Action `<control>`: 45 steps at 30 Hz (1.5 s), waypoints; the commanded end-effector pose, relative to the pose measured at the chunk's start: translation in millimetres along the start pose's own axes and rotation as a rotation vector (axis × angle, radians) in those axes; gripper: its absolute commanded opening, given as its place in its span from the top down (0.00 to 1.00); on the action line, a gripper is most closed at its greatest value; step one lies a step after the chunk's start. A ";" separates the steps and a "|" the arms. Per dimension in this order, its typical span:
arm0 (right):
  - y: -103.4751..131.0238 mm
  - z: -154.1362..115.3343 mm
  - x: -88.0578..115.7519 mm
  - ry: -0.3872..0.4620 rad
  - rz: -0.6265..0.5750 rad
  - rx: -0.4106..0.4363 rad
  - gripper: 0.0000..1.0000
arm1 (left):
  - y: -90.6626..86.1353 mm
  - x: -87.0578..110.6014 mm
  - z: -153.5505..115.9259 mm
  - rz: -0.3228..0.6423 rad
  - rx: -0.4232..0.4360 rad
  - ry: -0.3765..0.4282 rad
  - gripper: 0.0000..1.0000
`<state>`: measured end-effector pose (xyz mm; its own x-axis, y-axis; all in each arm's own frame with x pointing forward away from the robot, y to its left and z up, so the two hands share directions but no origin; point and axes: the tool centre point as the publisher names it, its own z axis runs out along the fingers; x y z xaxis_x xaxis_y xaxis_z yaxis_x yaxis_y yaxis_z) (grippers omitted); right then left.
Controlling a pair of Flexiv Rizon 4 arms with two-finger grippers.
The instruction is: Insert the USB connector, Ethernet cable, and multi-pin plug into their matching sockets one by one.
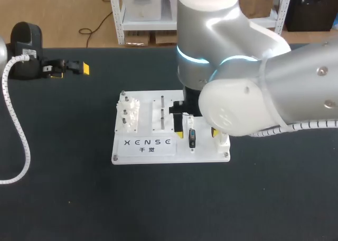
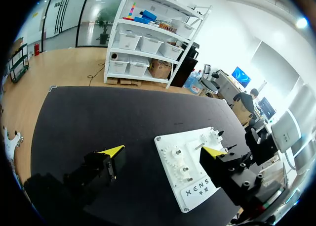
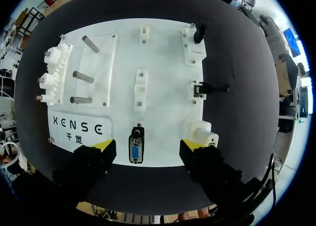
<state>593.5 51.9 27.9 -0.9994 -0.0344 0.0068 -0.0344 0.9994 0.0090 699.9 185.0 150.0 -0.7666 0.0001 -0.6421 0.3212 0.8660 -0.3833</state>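
Note:
A white board [image 1: 206, 155] lies in the middle of the black table. My right gripper [image 3: 146, 146] hangs over its near edge, open, with a yellow-tipped finger on either side of the multi-pin plug [image 3: 137, 146]; neither finger touches the plug. Ahead of that gripper, the Ethernet plug [image 3: 200, 89] with its short black cable and the black USB connector [image 3: 199, 34] sit along one side of the board [image 3: 163, 58]. In the head view the multi-pin plug [image 1: 192, 138] shows under my right gripper [image 1: 197, 134]. My left gripper [image 1: 74, 68] stays at the table's far left, open and empty.
White gears [image 3: 52, 77] and three metal pegs [image 3: 81, 77] fill the board's other side. A white socket block [image 3: 200, 133] sits close to one finger of my right gripper. In the left wrist view the board [image 2: 170, 144] lies ahead of my left gripper [image 2: 163, 151].

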 end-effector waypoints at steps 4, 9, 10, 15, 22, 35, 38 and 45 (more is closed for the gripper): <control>-1.1 4.0 3.9 -0.012 0.009 0.012 0.53 | 0.0 0.0 0.0 0.000 0.000 0.000 0.00; 4.3 6.9 1.0 -0.006 0.013 0.023 0.53 | 0.0 0.0 0.0 0.000 0.000 0.000 0.00; 5.3 7.0 0.5 -0.006 0.012 0.024 0.53 | 0.0 0.0 0.0 0.000 0.000 0.000 0.00; 8.0 7.8 -0.8 -0.006 0.007 0.029 0.51 | 0.0 0.0 0.0 0.000 0.000 0.000 0.00; 9.7 9.2 -1.2 -0.004 0.008 0.039 0.60 | 0.0 0.0 0.0 0.000 0.000 0.000 0.00; 12.1 9.4 1.4 -0.010 0.006 0.040 1.00 | 0.0 0.0 0.0 0.000 0.000 0.000 0.00; 11.7 7.2 2.9 -0.017 0.004 0.035 1.00 | 0.0 0.0 0.0 0.000 0.000 0.000 0.00; 11.1 -3.9 7.2 -0.051 -0.013 0.025 1.00 | 0.0 0.0 0.0 0.000 0.000 0.000 0.00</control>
<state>594.6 66.6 25.0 -0.9986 -0.0487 -0.0214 -0.0482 0.9986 -0.0209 699.9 185.0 150.0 -0.7666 0.0001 -0.6421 0.3212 0.8660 -0.3833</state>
